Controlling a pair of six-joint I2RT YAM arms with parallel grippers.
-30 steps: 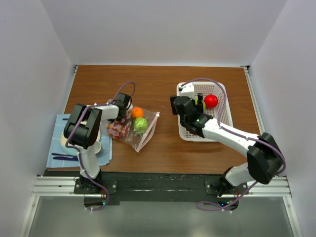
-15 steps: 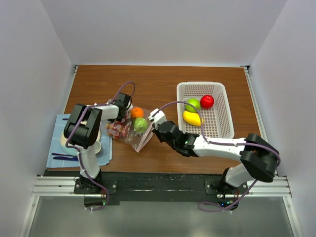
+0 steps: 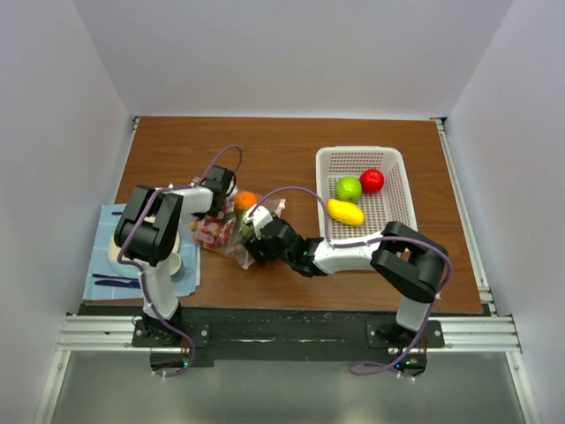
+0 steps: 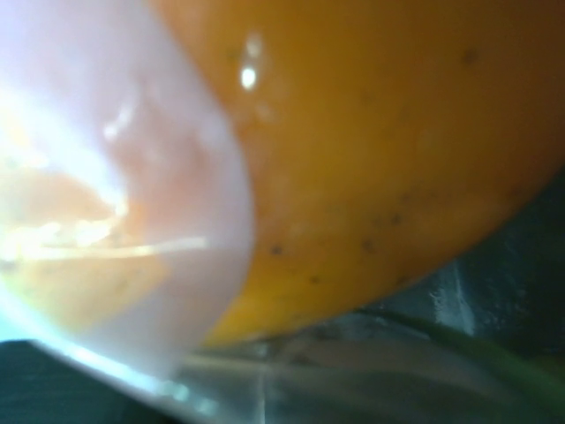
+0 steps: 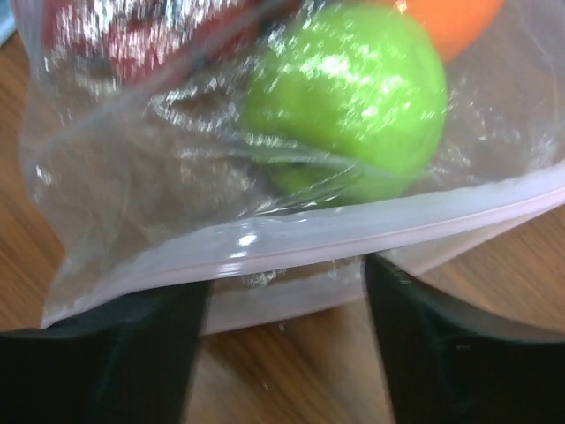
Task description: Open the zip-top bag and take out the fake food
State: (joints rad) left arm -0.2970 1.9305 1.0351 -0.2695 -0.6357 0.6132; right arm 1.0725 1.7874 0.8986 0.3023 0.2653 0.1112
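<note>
The zip-top bag (image 3: 228, 237) lies left of centre with its pink zip strip (image 5: 353, 231) open toward my right gripper. Inside it are an orange (image 3: 244, 201), a green apple (image 5: 349, 93) and red grapes (image 3: 209, 231). My right gripper (image 5: 287, 353) is open at the bag's mouth, its fingers (image 5: 115, 353) either side of the lower lip, just short of the green apple. My left gripper (image 3: 218, 189) is at the bag's far-left corner; its view shows the orange (image 4: 380, 150) close up behind plastic film (image 4: 124, 221) bunched at its jaws.
A white mesh basket (image 3: 393, 231) at right holds a green apple (image 3: 350, 188), a red apple (image 3: 372, 180) and a yellow mango piece (image 3: 345, 212). A blue cloth (image 3: 97, 265) with a plate and cup (image 3: 172, 263) lies at the left table edge.
My right arm swung from the basket leftward and now sits at the bag's mouth. The left arm and bag have stayed put.
</note>
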